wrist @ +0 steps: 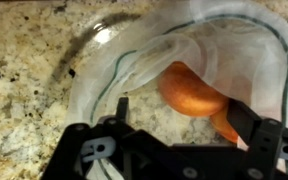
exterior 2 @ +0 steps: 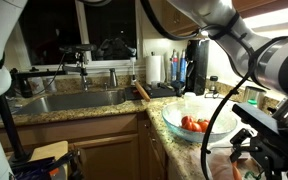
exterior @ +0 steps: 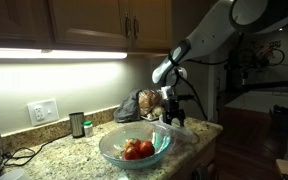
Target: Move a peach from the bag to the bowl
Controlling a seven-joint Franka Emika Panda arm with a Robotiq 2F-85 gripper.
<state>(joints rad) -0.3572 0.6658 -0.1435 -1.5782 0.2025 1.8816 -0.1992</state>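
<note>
Fingers (wrist: 121, 110) spread wide, released, grasping nothing. Gripper (wrist: 179, 112) hovered low over peach (wrist: 192, 88). Peach lay in folds of translucent whitish plastic (wrist: 234, 40) on speckled worktop (wrist: 24, 90), in line with gap between fingers; contact unclear. In exterior view, bag (exterior: 132, 104) sat behind bowl (exterior: 112, 152). Bowl held red fruits (exterior: 137, 149). Dark can (exterior: 77, 124) stood near wall.

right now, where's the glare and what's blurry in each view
In an exterior view the under-cabinet light strip blows out white; in an exterior view the near arm looms out of focus against a dark window; the wrist view is soft throughout, the peach blurred among translucent plastic.
</note>
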